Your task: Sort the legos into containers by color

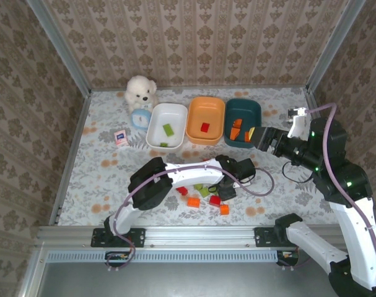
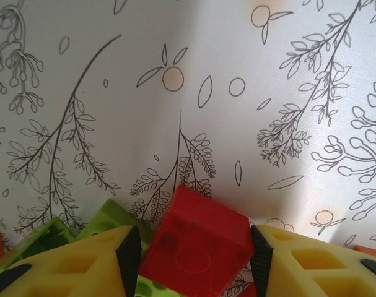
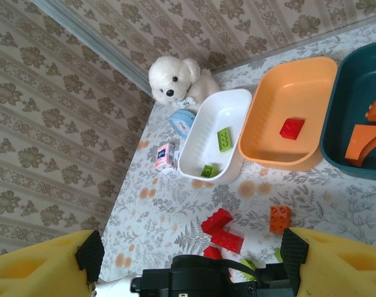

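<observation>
Walls [image 1: 194, 37] papered in a beige leaf pattern close in three sides of the table [image 1: 101, 179], whose white cloth is printed with grey sprigs and small orange blossoms. The left arm [image 1: 175, 170], white with black joints, stretches across to a loose cluster of bricks near the middle front. The right arm [image 1: 336, 167] bends in from the right. Three shallow, glossy plastic dishes with rounded corners stand side by side near the back wall. The white dish [image 1: 157, 124] holds two green bricks [image 3: 225, 138], the orange dish [image 1: 203, 108] one red piece [image 3: 292, 128], and the teal dish [image 1: 240, 108] several orange pieces [image 3: 364, 142]. A fluffy white plush toy [image 1: 141, 91] sits left of them, with a small blue clock [image 1: 140, 117] against it and a little pink packet [image 1: 120, 137] nearby. The right gripper [image 3: 191, 253] hangs at the teal dish's right edge, its yellow fingers [image 3: 33, 272] spread wide with nothing between. The left gripper [image 2: 195, 250] is closing around a smooth red brick [image 2: 197, 226], both black pads [image 2: 129, 257] at its sides, with light green bricks [image 2: 107, 223] just beside it. A loose red brick [image 1: 183, 190] and an orange brick [image 1: 193, 202] lie on the cloth close by.
</observation>
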